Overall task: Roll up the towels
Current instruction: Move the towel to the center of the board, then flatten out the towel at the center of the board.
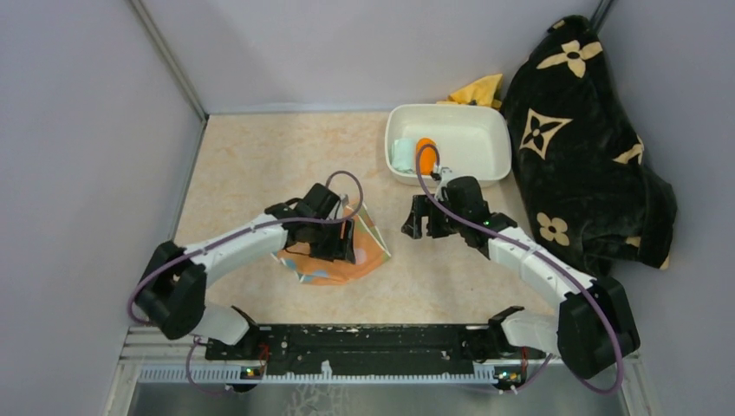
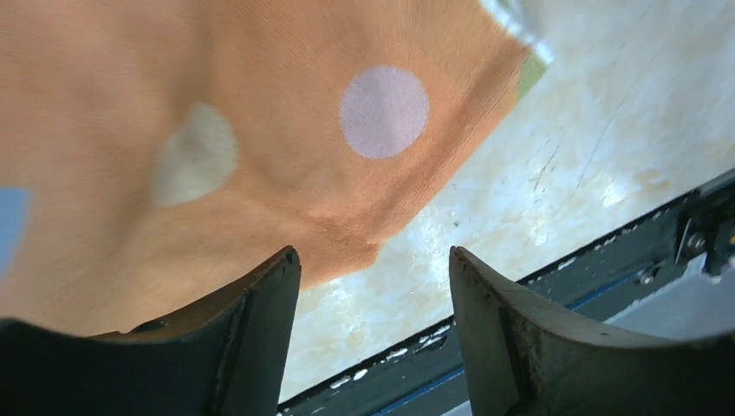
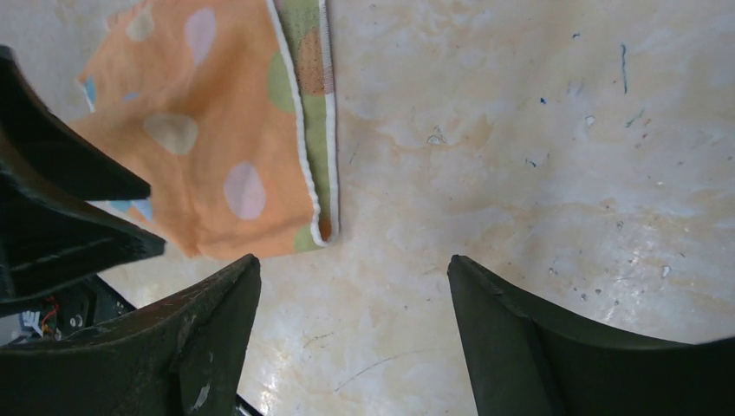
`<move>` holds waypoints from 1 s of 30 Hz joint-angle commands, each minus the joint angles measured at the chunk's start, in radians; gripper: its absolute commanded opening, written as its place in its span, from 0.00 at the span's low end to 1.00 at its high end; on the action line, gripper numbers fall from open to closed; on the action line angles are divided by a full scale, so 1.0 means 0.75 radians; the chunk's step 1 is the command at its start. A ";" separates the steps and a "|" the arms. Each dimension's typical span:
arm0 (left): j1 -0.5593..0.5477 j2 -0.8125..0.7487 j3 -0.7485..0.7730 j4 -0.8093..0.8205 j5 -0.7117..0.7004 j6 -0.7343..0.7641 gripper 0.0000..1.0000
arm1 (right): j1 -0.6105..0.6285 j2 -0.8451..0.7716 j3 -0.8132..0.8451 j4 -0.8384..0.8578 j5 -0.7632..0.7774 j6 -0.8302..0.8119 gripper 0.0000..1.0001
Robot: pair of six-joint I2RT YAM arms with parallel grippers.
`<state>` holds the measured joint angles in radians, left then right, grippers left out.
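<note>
The polka-dot towel (image 1: 334, 256) lies rumpled on the table, orange with pale dots, its striped side folded over at one edge (image 3: 314, 95). It fills the upper left of the left wrist view (image 2: 217, 130). My left gripper (image 1: 334, 243) hovers over it, open and empty, above the towel's near corner (image 2: 373, 260). My right gripper (image 1: 425, 221) is open and empty over bare table to the towel's right (image 3: 351, 269). The rolled orange towel (image 1: 425, 149) and the rolled mint green towel (image 1: 403, 154) lie in the white bin (image 1: 485, 130).
A big black blanket with tan flowers (image 1: 581, 139) is heaped at the right. A yellow cloth (image 1: 478, 89) lies behind the bin. Grey walls close in the left and back. The black rail (image 1: 364, 342) runs along the near edge.
</note>
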<state>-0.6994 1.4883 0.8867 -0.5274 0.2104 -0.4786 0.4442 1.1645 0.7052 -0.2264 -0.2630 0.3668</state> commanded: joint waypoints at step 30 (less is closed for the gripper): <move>0.359 0.801 0.784 -0.059 -0.215 0.621 0.51 | 0.188 0.185 0.066 0.005 0.018 -0.048 0.68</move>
<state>-0.3923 2.0369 1.4719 -0.5442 0.0494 -0.0601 0.5743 1.2888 0.7212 -0.2527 -0.2558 0.3504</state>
